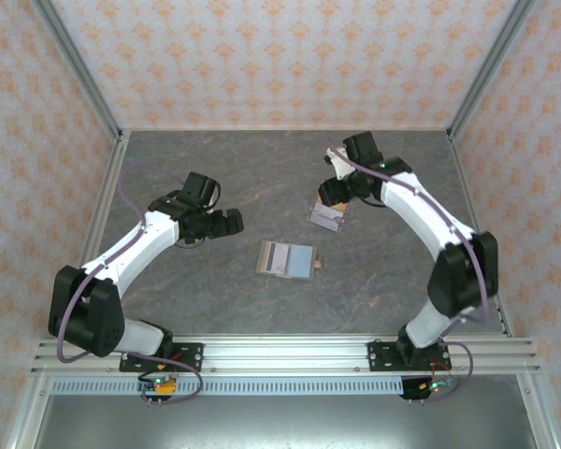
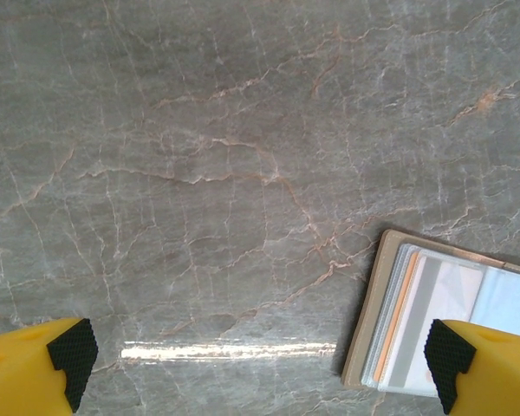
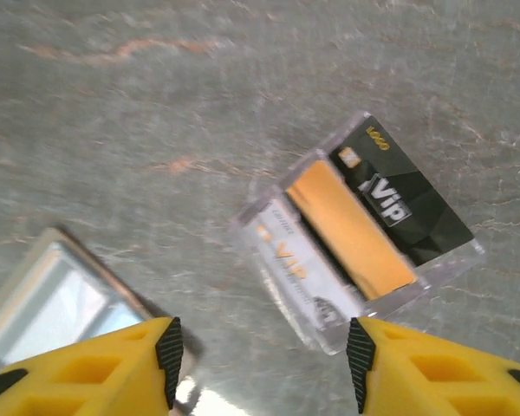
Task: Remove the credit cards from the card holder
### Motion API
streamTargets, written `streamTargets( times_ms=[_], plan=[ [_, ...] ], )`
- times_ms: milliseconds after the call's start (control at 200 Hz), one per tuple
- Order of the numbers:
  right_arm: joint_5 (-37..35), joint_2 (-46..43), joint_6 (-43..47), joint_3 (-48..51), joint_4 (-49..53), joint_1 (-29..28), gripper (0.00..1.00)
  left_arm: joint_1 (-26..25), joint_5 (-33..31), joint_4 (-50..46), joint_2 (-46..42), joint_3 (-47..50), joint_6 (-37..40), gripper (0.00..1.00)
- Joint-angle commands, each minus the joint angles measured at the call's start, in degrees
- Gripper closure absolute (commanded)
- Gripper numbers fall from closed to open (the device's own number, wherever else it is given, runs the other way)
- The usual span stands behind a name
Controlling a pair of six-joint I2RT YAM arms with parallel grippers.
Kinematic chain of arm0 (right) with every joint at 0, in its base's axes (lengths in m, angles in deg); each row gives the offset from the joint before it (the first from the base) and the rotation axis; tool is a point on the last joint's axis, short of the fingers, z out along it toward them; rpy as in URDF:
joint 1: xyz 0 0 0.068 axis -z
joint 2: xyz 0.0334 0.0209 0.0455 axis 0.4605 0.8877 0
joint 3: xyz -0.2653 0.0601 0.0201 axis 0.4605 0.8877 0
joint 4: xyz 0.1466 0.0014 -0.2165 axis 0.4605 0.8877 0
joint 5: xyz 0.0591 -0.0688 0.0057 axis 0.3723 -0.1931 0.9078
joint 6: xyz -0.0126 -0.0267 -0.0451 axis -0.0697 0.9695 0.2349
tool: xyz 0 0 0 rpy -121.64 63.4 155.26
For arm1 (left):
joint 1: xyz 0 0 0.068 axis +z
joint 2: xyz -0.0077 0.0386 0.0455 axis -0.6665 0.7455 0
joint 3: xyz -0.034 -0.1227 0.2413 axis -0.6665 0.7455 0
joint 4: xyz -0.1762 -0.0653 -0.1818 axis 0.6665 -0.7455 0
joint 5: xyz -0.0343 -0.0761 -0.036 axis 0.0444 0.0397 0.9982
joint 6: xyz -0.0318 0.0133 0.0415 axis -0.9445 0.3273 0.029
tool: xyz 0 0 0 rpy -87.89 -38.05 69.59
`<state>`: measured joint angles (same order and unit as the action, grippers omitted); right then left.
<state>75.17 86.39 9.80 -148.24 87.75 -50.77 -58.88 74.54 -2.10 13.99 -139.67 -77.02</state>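
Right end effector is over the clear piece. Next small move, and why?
Probably lift the right end effector clear: its jaws stand apart and the glossy clear piece with orange and black parts lies flat on the table, while the open olive-taupe card holder shows cards in its slots.

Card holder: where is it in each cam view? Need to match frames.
Top external: card holder lies open mid-table.
Left wrist: card holder at bottom right corner.
Right wrist: card holder at bottom left, left of the clear card case.
Shared landmark: grey veined tabletop.
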Motion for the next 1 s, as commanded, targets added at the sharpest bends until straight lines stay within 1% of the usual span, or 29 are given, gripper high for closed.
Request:
streamTargets(
  times_ms=[0, 65, 75, 150, 245, 320, 375, 510, 596, 686, 901, 991],
  plan=[
    [-6.4, -4.9, -18.6, 2.1, -1.9, -4.9, 0.41, 0.7, 1.4, 1.2, -1.8, 0.6, -1.9, 0.00],
    [-7.8, -6.6, -26.1, 3.8, 0.5, -7.5, 0.40, 0.7, 2.8, 2.0, -2.3, 0.9, -2.2, 0.00],
    [-8.0, -6.9, -27.3, 4.3, 0.4, -8.0, 0.40, 0.7, 2.9, 2.2, -2.4, 1.0, -3.5, 0.00],
    [-8.1, -9.1, -34.4, 9.0, -2.1, -11.5, 0.38, 0.7, 4.5, 4.0, -3.1, 1.8, -5.2, 0.00],
    [-9.2, -9.5, -42.1, 12.5, -3.9, -15.9, 0.37, 0.7, 5.9, 5.0, -3.0, 2.0, -6.4, 0.00],
    [-11.4, -8.7, -47.9, 14.7, -5.9, -19.1, 0.36, 0.7, 7.1, 5.2, -2.7, 2.1, -6.9, 0.00],
    [-10.8, -7.5, -50.7, 16.7, -9.4, -21.3, 0.36, 0.7, 8.1, 5.5, -2.4, 2.2, -7.3, 0.00],
    [-13.9, -1.0, -57.4, 16.9, -12.3, -25.2, 0.38, 0.6, 10.8, 6.0, -1.4, 2.5, -8.2, 0.00],
    [-13.9, 4.0, -59.2, 15.2, -12.2, -25.8, 0.42, 0.4, 12.4, 6.2, -0.3, 2.7, -8.9, 0.00],
    [-12.8, 8.1, -59.4, 13.5, -12.7, -26.2, 0.46, 0.2, 12.6, 6.4, 0.5, 3.1, -9.7, 0.00],
    [-15.7, 12.8, -58.1, 11.2, -9.3, -26.2, 0.48, -0.2, 13.3, 8.3, 1.7, 4.6, -10.5, 0.00],
    [-17.1, 14.2, -57.0, 10.6, -7.2, -26.2, 0.49, -0.6, 14.0, 9.4, 2.6, 4.9, -10.6, 0.04]
  ],
)
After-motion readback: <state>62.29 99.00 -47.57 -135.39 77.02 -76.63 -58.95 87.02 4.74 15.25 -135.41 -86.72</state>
